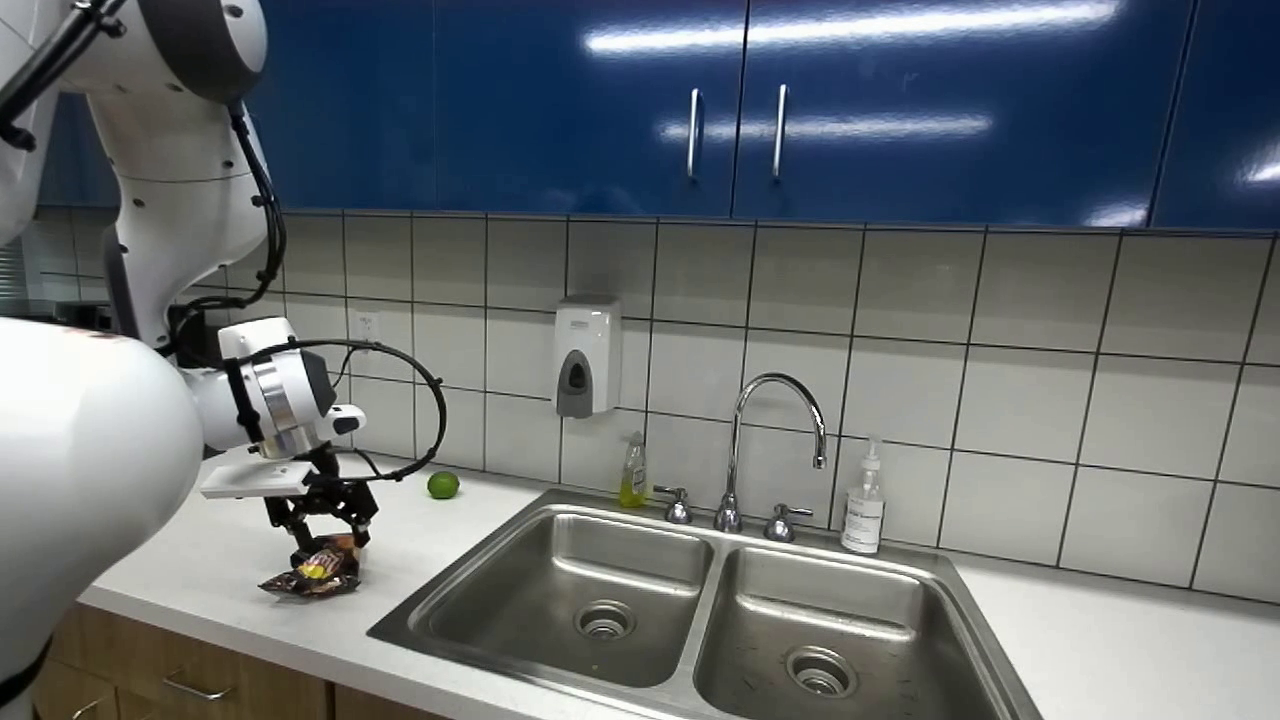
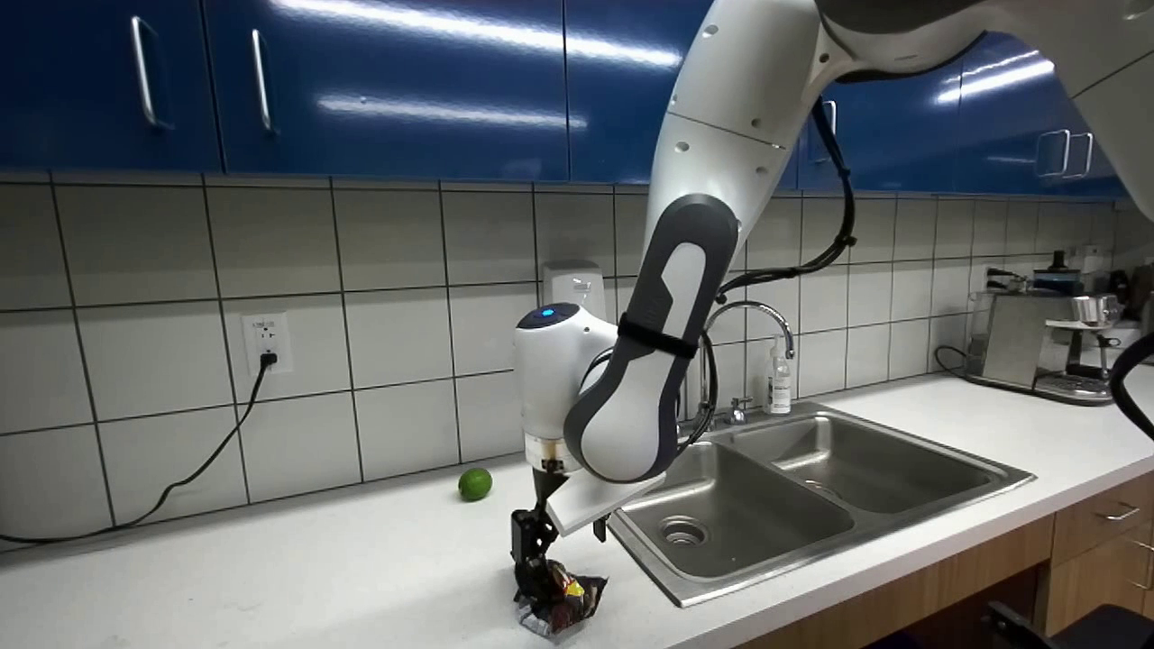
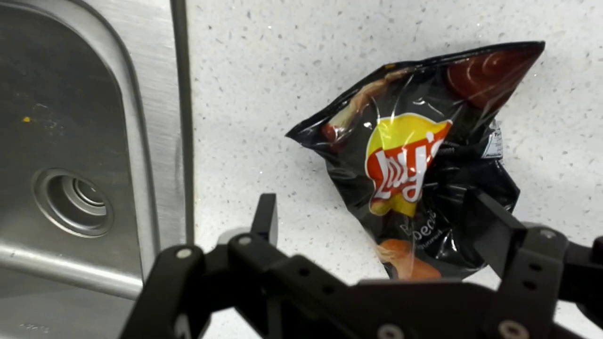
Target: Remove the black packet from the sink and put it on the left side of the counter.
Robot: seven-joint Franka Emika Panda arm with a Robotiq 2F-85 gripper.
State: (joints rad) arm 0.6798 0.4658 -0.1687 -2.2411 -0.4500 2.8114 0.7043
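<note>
The black packet, a crumpled Lay's chip bag with a yellow and red logo, lies on the white counter beside the sink. In both exterior views the packet is on the counter, outside the basins. My gripper is open, with its fingers wide apart. It points down low over the packet. In the wrist view one finger overlaps the packet's right part and the other is over bare counter to its left. I cannot tell whether the fingers touch the packet.
A green lime sits near the tiled wall. A yellow soap bottle, a curved faucet and a white pump bottle stand behind the double sink. A black cord hangs from an outlet to the counter.
</note>
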